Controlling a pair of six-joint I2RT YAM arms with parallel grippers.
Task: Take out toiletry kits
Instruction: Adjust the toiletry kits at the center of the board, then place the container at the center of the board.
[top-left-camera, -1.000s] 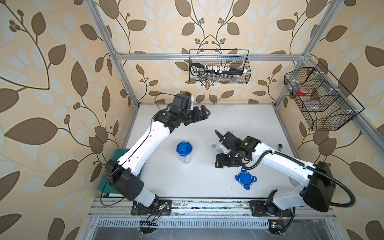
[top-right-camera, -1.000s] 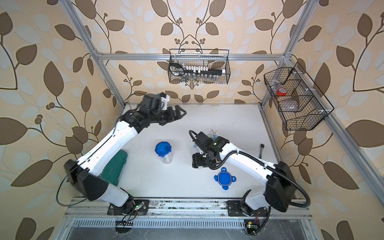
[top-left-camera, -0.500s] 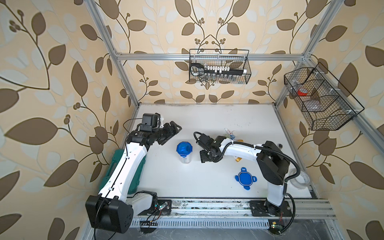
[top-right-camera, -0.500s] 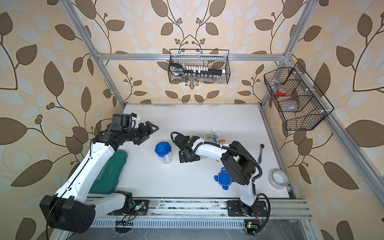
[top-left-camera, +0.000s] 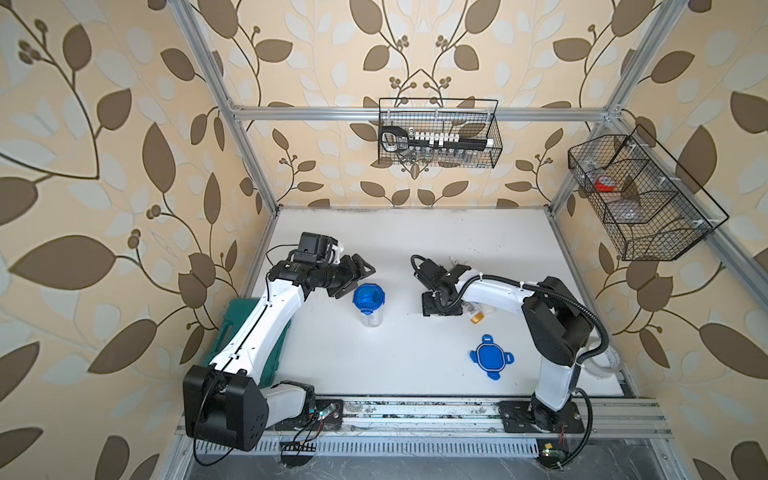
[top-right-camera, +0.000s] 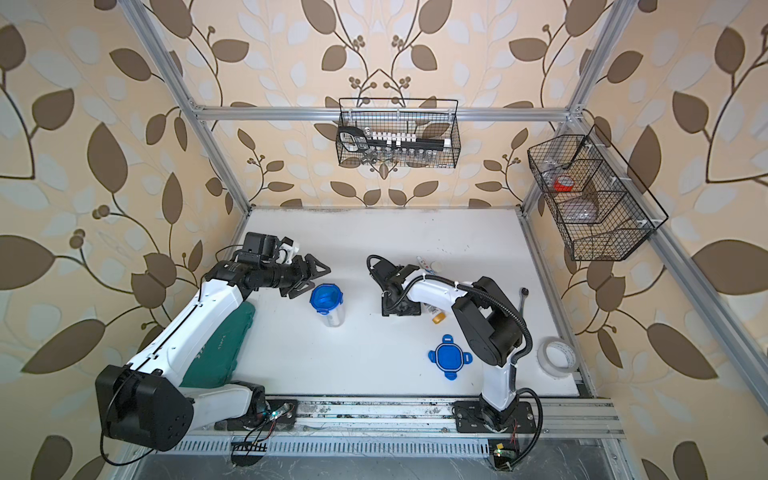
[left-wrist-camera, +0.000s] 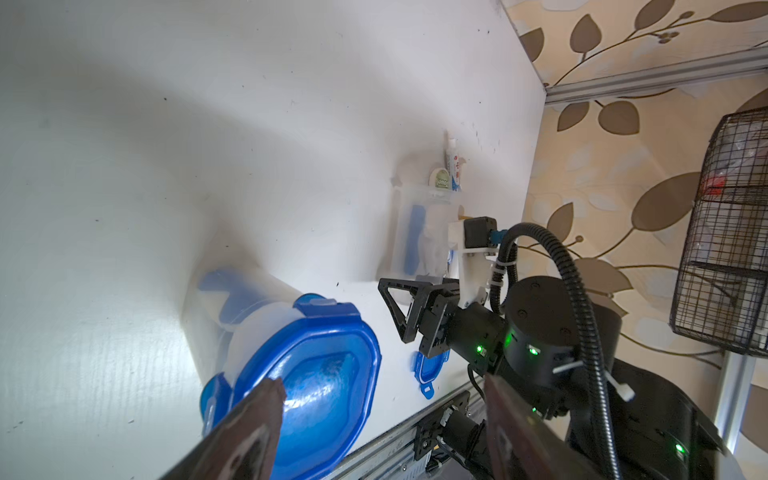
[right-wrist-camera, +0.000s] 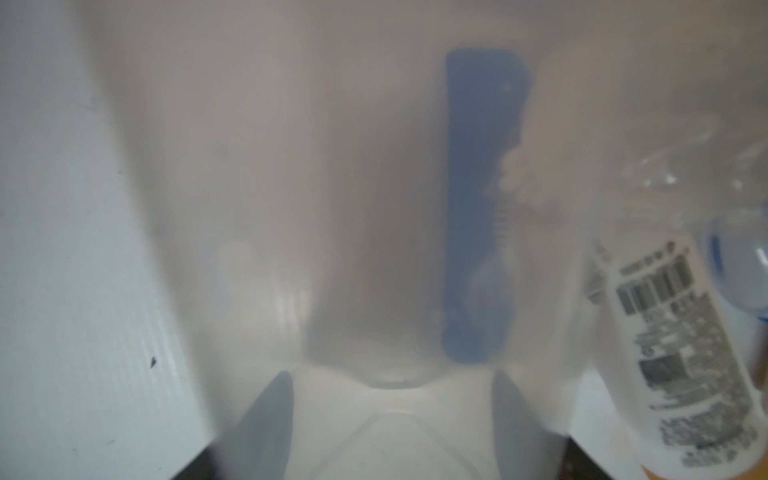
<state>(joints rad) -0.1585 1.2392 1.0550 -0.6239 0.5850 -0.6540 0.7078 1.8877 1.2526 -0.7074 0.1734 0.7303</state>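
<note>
Right pincer (top-left-camera: 441, 308) pinched the open clear jar (left-wrist-camera: 419, 232) tipped on its side, likely to spill its toothbrush (right-wrist-camera: 478, 208) out. Left pincer (top-left-camera: 360, 282), spread, hovered beside the lidded jar (top-left-camera: 369, 300).

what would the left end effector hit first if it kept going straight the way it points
Most likely the blue lid of the closed jar: the open left end effector points at it from close by, though depth is hard to judge.
</note>
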